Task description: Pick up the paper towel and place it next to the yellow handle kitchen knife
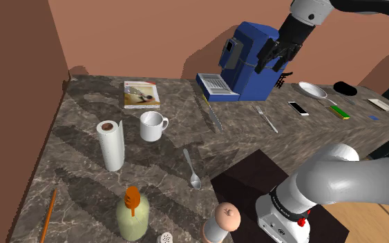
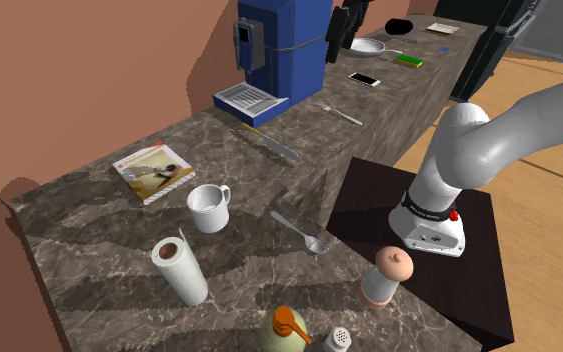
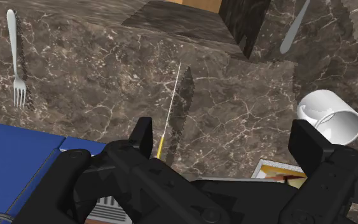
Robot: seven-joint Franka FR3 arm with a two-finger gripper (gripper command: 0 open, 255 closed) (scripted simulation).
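The paper towel (image 1: 110, 143) is a white roll standing upright near the counter's front left in the shoulder view, also seen as the roll (image 2: 179, 270). The kitchen knife (image 1: 210, 114) lies flat mid-counter by the coffee machine; its blade (image 3: 173, 105) runs into a yellow handle (image 3: 161, 145) that ends near one finger. My gripper (image 1: 274, 63) hangs high above the coffee machine, far from the roll, open and holding nothing. The two black fingers (image 3: 142, 137) stand wide apart around the gripper (image 3: 227, 140).
A blue coffee machine (image 1: 248, 59) stands at the back. A white mug (image 1: 153, 125), a book (image 1: 141, 94), a spoon (image 1: 192, 169) and a fork (image 1: 267, 119) lie around the knife. A bottle (image 1: 133, 210) and a grinder (image 1: 220, 222) stand at the front edge.
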